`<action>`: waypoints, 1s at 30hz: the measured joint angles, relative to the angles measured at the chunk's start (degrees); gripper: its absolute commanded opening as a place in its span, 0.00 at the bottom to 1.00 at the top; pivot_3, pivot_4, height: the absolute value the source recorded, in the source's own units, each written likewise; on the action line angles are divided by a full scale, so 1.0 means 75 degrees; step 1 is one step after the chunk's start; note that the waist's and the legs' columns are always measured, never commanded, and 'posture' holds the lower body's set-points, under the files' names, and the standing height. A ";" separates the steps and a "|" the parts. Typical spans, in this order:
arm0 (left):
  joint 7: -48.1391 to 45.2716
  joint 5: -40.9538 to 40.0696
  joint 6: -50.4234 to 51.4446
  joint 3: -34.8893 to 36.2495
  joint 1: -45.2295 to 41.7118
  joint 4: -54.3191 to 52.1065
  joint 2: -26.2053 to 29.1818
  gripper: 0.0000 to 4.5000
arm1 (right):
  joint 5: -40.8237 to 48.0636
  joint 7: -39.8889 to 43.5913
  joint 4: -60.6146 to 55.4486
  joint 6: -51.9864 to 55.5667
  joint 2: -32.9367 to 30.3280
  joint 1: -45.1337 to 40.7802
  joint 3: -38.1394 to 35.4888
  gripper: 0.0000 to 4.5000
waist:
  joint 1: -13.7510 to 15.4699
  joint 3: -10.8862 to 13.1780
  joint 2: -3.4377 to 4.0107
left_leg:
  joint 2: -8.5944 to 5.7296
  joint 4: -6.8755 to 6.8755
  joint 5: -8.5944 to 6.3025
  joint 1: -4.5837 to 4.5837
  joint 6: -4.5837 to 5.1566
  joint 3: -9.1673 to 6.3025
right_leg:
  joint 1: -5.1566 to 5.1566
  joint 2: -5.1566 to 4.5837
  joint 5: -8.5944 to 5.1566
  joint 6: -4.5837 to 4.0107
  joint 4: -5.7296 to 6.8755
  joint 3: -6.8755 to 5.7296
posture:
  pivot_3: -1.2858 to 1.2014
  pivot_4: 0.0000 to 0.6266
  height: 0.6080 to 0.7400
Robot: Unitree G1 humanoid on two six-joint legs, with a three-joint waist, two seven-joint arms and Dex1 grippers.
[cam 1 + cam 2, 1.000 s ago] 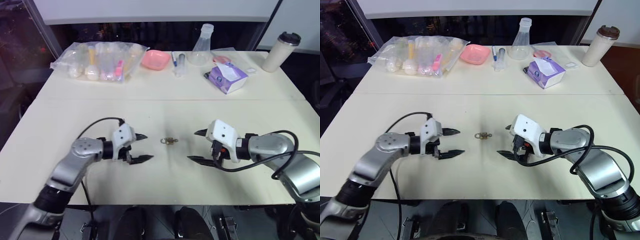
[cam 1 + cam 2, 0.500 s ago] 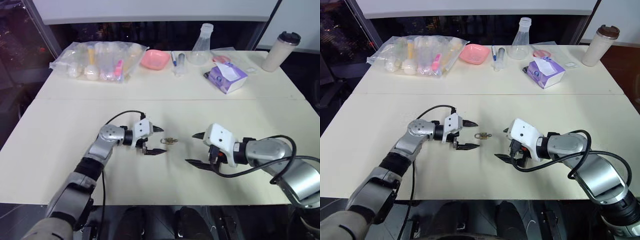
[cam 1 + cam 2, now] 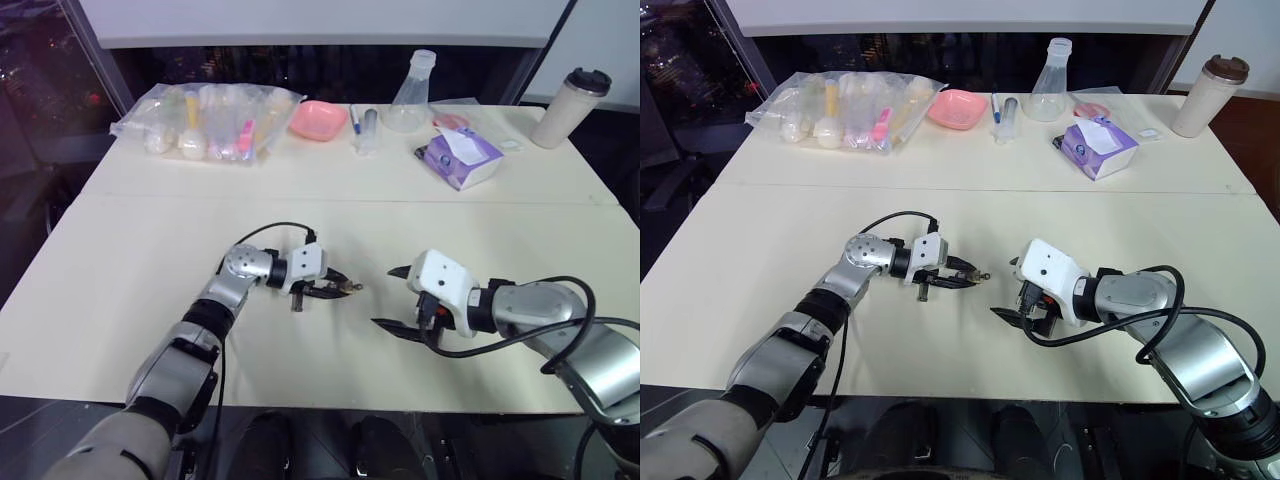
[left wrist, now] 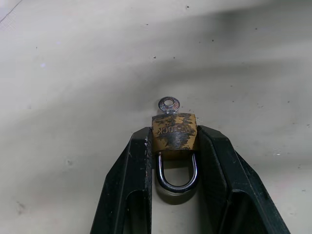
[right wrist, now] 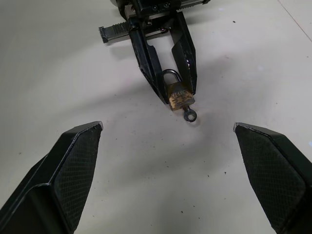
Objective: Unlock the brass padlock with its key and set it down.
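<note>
The brass padlock (image 4: 174, 131) is tiny, with a worn yellow body and a silvery shackle. It sits at the middle of the cream table (image 3: 150, 250), and the shackle points back toward the left wrist. My left gripper (image 3: 338, 288) is shut on the padlock's body, one black finger on each side. The key (image 4: 168, 104) sticks out of the padlock's far end, its round head free. The right wrist view shows the padlock (image 5: 179, 96) and the key (image 5: 190, 115) straight ahead. My right gripper (image 3: 386, 297) stands wide open a short way to the right of the padlock, holding nothing.
At the back of the table are a clear bag of small items (image 3: 205, 122), a pink dish (image 3: 318, 119), a glass flask (image 3: 412, 95), a purple tissue box (image 3: 460, 158) and a lidded tumbler (image 3: 570, 107). A seam (image 3: 150, 197) crosses the table ahead of both grippers.
My left gripper has reached rightward to the padlock and shut its fingers on the brass body. The right gripper has stayed in place, open.
</note>
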 measured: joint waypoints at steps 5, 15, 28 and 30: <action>0.0024 0.0071 -0.0115 0.0010 -0.0084 0.0094 0.0025 0.17 | -0.0055 -0.0031 0.0000 -0.0048 0.0002 -0.0022 0.0059 1.00 | -0.0016 0.0000 0.0000 | 0.0001 0.0000 0.0000 0.0000 0.0000 -0.0001 | -0.0002 0.0001 0.0000 0.0000 0.0001 0.0000 | 0.52 0.24 0.81; -0.0780 -0.1123 0.2536 0.0714 0.0731 -0.3368 0.1277 0.17 | -0.4147 -0.1002 0.1692 -0.4703 0.0386 -0.0963 0.2600 1.00 | -0.0181 0.0002 0.0001 | 0.0004 -0.0012 0.0006 -0.0021 -0.0010 0.0002 | -0.0042 0.0017 -0.0003 0.0001 0.0019 0.0004 | 0.52 0.24 0.81; -0.0530 -0.1420 0.3603 0.0915 0.0985 -0.4528 0.1664 0.17 | -0.5996 -0.1355 0.3394 -0.6869 0.1492 -0.1690 0.2782 1.00 | -0.0182 0.0003 0.0000 | 0.0002 0.0001 0.0006 -0.0018 -0.0010 0.0009 | -0.0034 0.0013 -0.0002 0.0002 0.0020 0.0003 | 0.52 0.24 0.81; -0.0465 -0.1421 0.3603 0.0915 0.1008 -0.4594 0.1674 0.17 | -0.6030 -0.1320 0.3478 -0.6976 0.1581 -0.1693 0.2777 0.88 | -0.0187 0.0003 0.0000 | 0.0002 0.0001 0.0006 -0.0018 -0.0010 0.0009 | -0.0034 0.0013 -0.0002 0.0002 0.0021 0.0003 | 0.52 0.24 0.81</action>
